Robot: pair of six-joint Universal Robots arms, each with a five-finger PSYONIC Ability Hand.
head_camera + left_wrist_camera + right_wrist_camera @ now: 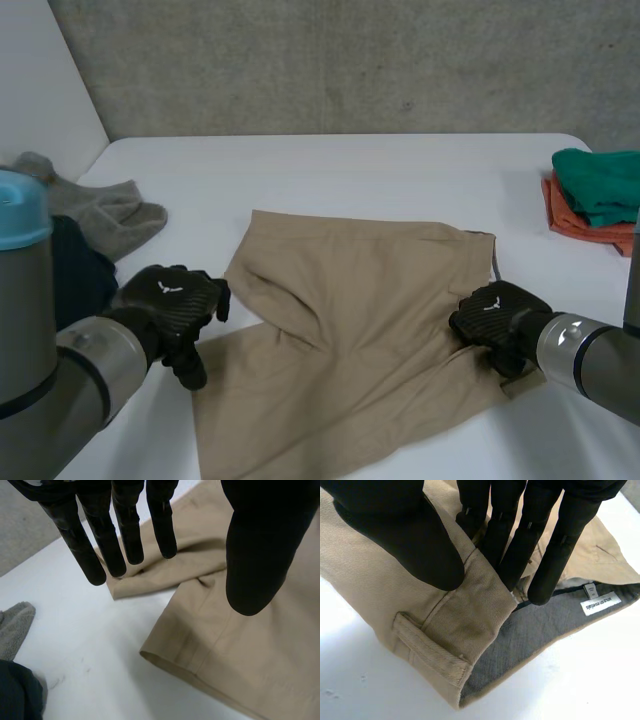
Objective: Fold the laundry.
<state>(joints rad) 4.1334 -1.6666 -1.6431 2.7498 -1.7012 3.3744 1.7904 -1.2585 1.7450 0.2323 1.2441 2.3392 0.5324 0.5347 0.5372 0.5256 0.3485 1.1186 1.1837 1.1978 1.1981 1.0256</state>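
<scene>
On the middle of the white table (350, 170) lie tan shorts (350, 330), spread nearly flat. The cloth looks light and limp, firmer at the seams, so the waistband and hems are probably the best holds. The right hand (495, 315) pinches the waistband (470, 625) at the shorts' right edge, thumb against fingers. The left hand (170, 305) hovers beside the leg hem (170, 662), fingers straight, apart, holding nothing. The right wrist view makes the pinch, grey lining and white label (600, 603) plain, where the head view gives the hand's back.

Black left hand (170, 300), woven texture, small white mark on its back, matching right hand (495, 312), slim glossy fingers (107, 550), broad rounded thumb (260, 555), grey cylindrical left arm (90, 370) behind the hand, light-blue cap (20, 210), grey right arm (595, 365)
</scene>
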